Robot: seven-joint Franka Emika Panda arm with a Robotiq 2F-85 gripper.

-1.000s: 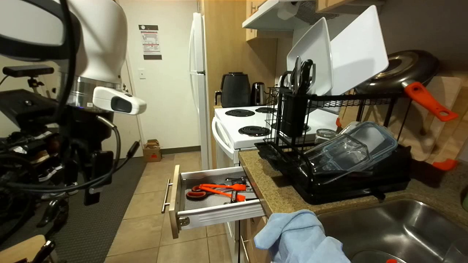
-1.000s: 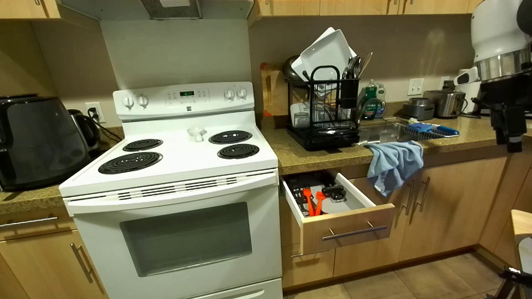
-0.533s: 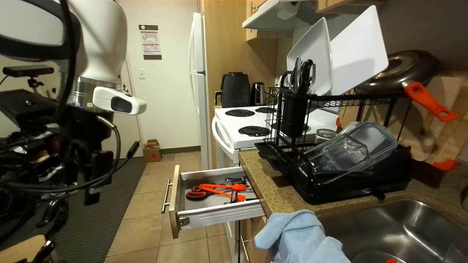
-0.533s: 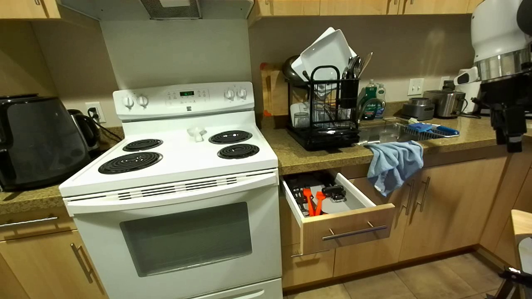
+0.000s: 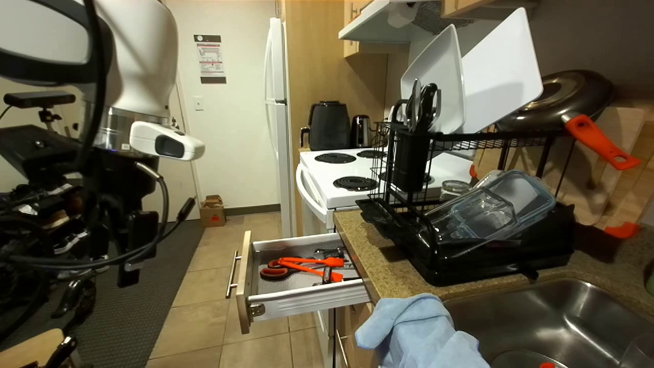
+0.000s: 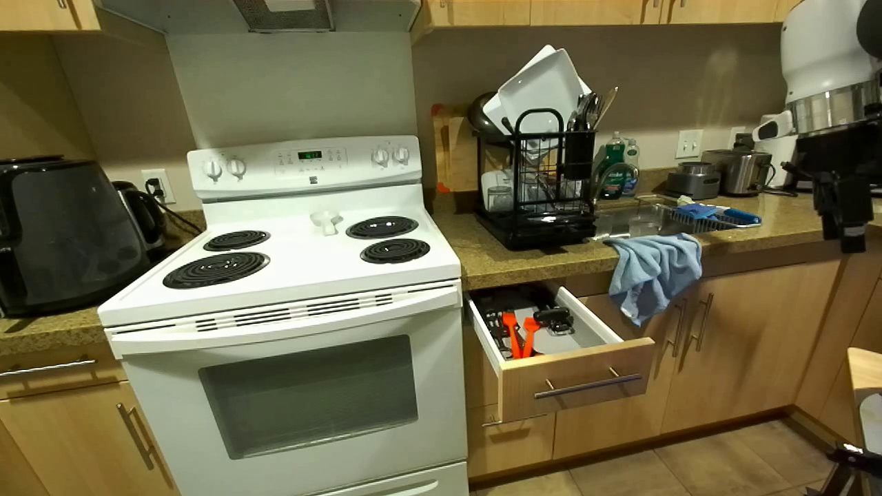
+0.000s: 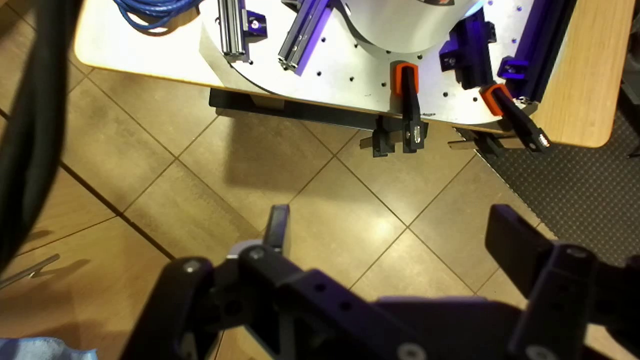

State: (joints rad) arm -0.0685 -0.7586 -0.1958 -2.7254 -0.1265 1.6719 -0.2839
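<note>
My gripper is open, its black fingers wide apart with only floor tiles seen between them. In an exterior view the gripper hangs at the right edge, to the right of a pulled-out drawer and touching nothing. Inside that drawer lie an orange utensil like tongs, scissors with dark red handles, and several dark tools, partly hidden. A light blue cloth drapes over the counter edge by the sink, between drawer and gripper.
A black dish rack with white plates and a pan stands on the counter beside the sink. The white stove is left of the drawer. In the wrist view, a wooden table carries the robot base and orange clamps.
</note>
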